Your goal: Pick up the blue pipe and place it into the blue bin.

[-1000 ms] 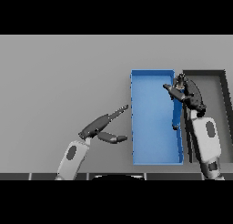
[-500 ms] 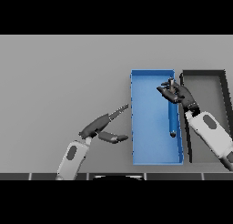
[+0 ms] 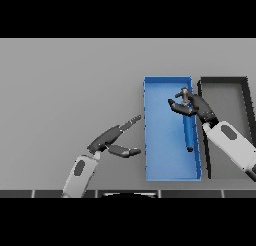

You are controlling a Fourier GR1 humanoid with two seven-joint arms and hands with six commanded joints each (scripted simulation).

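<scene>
Head view: right hand (image 3: 197,106) now over the blue bin (image 3: 165,170), farther in than a second ago, when parked at the bin's right wall. Fingers loosely spread over the upper end of the blue pipe (image 3: 188,130); cannot tell for certain whether still pinched or already let go, though grip looks slack. Blue pipe lying lengthwise inside the bin, near the right wall, lower tip close to the bin floor; half a second ago looking about as long and at nearly the same slant under the fingers. Reads as the release step, task nearly done: only withdrawal of the arm left, provided the pipe is truly free.

Same view, left side: left hand (image 3: 112,140) idle on the grey table (image 3: 60,90) beside the bin's left wall, fingers straight and relaxed, holding nothing, unchanged. Dark bin (image 3: 225,85) to the right, untouched.
</scene>
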